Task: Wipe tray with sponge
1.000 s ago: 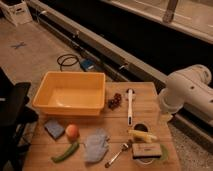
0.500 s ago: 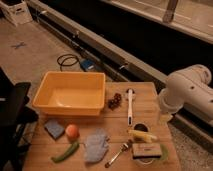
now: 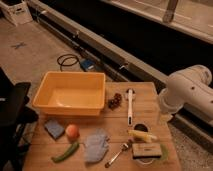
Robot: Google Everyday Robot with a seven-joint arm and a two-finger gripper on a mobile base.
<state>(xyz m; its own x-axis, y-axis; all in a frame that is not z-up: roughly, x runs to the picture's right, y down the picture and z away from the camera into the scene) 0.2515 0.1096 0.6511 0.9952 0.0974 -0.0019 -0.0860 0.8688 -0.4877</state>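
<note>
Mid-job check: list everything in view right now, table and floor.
table: one, wood, centre
tray: one, yellow, table's back left
sponge: one, blue, before tray
fruit: one, orange, beside sponge
pepper: one, green, front left
cloth: one, grey-blue, front centre
fork: one, silver, right of cloth
grapes: one bunch, dark, right of tray
brush: one, white, right of grapes
block: one, brown, front right
cable: one coil, black, floor
arm: one, white, right of table
gripper: one, at the end of the arm
</note>
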